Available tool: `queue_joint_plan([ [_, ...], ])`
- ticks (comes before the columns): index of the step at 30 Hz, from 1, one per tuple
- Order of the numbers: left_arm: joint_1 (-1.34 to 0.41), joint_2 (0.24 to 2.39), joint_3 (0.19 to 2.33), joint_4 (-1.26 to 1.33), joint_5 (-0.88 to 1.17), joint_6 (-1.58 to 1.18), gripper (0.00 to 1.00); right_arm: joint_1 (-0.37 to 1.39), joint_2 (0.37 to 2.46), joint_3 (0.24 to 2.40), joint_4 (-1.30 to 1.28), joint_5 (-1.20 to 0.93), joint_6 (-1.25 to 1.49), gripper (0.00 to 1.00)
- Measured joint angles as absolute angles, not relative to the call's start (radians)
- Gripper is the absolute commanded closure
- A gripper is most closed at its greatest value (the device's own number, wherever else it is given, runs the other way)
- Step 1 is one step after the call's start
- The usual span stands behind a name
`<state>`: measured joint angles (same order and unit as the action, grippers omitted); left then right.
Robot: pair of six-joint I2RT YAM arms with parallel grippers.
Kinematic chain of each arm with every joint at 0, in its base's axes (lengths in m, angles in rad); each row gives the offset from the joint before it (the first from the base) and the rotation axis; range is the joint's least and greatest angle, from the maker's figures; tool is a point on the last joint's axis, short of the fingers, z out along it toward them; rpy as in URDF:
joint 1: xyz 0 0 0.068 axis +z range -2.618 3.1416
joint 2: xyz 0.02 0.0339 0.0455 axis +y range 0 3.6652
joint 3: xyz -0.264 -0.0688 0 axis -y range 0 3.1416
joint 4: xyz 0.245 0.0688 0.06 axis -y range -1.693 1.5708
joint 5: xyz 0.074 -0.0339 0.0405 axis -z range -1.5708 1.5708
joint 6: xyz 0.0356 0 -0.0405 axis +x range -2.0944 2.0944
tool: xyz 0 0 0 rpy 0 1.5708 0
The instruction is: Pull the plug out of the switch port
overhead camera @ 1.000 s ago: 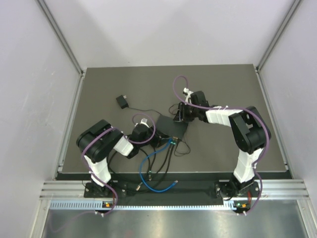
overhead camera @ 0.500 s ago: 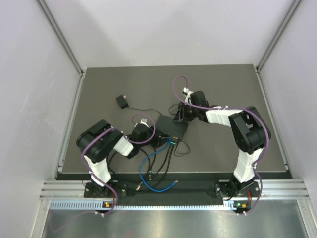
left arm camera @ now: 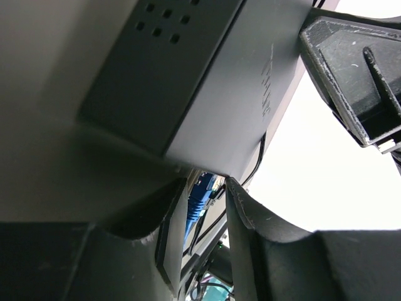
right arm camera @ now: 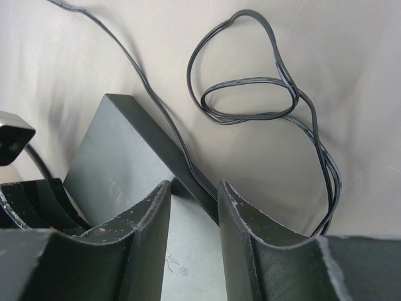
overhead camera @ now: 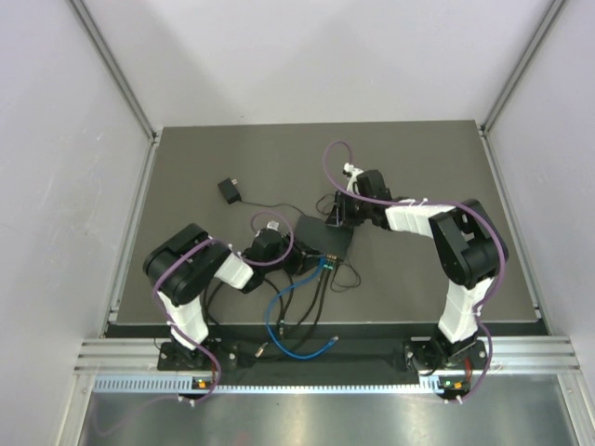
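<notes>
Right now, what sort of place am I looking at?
Probably a lab robot test cell: plain white walls on aluminium framing enclose a dark table, the left arm and right arm are bolted at its near edge, and a black switch box trails cables.

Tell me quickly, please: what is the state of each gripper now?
Left gripper: jaws narrowly apart at a corner of the switch box; whether it grips anything cannot be told.
Right gripper: appears closed on the switch box's edge.
</notes>
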<state>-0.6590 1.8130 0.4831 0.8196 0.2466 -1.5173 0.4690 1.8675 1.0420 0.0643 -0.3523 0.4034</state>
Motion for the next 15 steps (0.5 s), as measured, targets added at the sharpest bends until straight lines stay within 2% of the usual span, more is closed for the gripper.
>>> queue_joint_plan([
  [6,-0.661,1.801,0.53,0.723,0.254,-1.516,0.7,0.469,1.868,1.044,0.072,-0.336,0.396,0.66],
  [8,-0.662,1.797,0.537,0.702,0.253,-1.517,0.76,0.47,1.868,1.047,0.07,-0.334,0.394,0.66],
  [15,-0.665,1.789,0.539,0.692,0.244,-1.509,0.76,0.474,1.868,1.049,0.068,-0.327,0.392,0.66],
])
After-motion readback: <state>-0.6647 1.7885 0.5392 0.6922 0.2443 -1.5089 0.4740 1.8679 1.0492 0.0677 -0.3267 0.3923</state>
